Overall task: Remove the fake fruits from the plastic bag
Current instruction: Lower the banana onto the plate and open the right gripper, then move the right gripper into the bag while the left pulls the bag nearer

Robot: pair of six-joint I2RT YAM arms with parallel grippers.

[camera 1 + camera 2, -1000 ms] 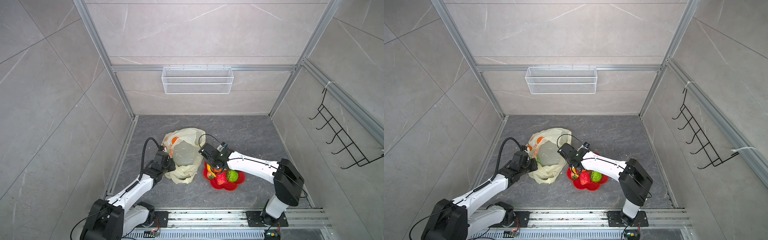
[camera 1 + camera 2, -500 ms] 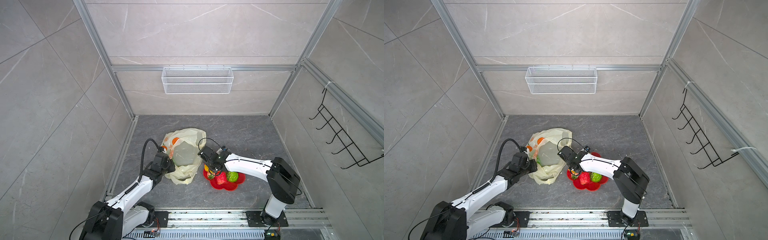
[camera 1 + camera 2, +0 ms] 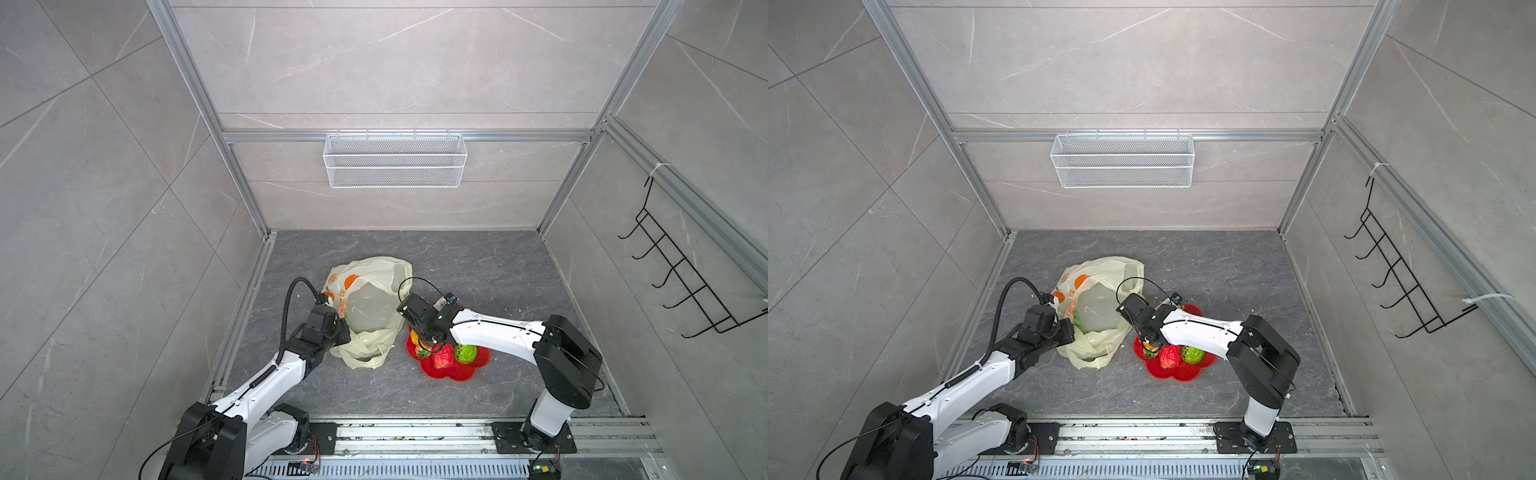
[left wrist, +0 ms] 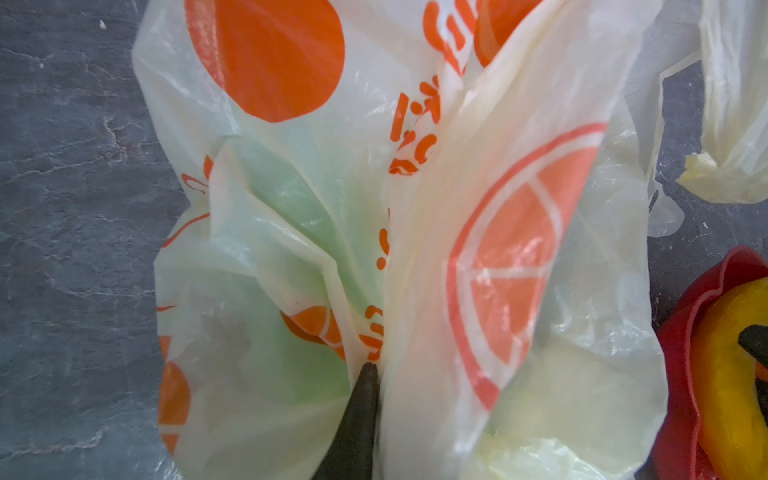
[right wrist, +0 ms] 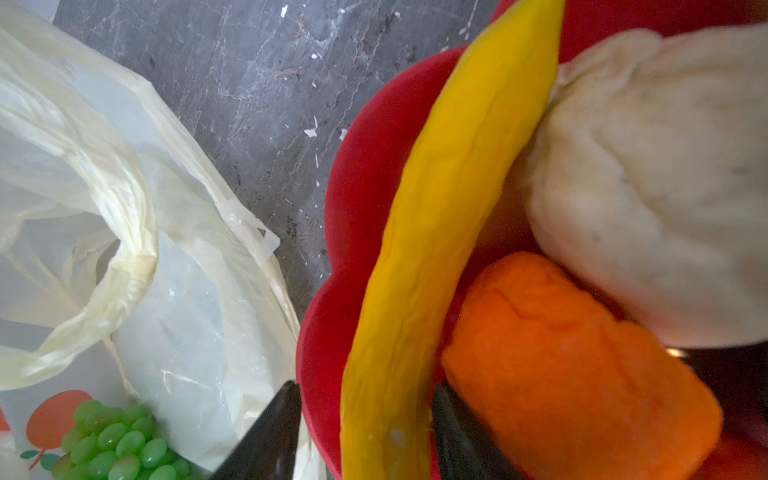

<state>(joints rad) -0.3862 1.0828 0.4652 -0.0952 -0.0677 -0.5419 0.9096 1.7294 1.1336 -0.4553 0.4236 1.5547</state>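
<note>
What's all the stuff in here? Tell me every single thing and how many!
plastic bag: one, pale yellow with orange prints, left of the dish
red dish: one, red, flower-shaped, right of the bag
banana: one, yellow, in the dish
orange: one, orange, in the dish beside the banana
cream fruit: one, cream, in the dish
red bumpy fruit: one, red, in the dish
green bumpy fruit: one, green, in the dish
green grapes: one bunch, green, inside the bag
wire basket: one, white, on the back wall
hook rack: one, black, on the right wall
left gripper: one, black, shut on the bag
right gripper: one, black, open astride the banana's end
</note>
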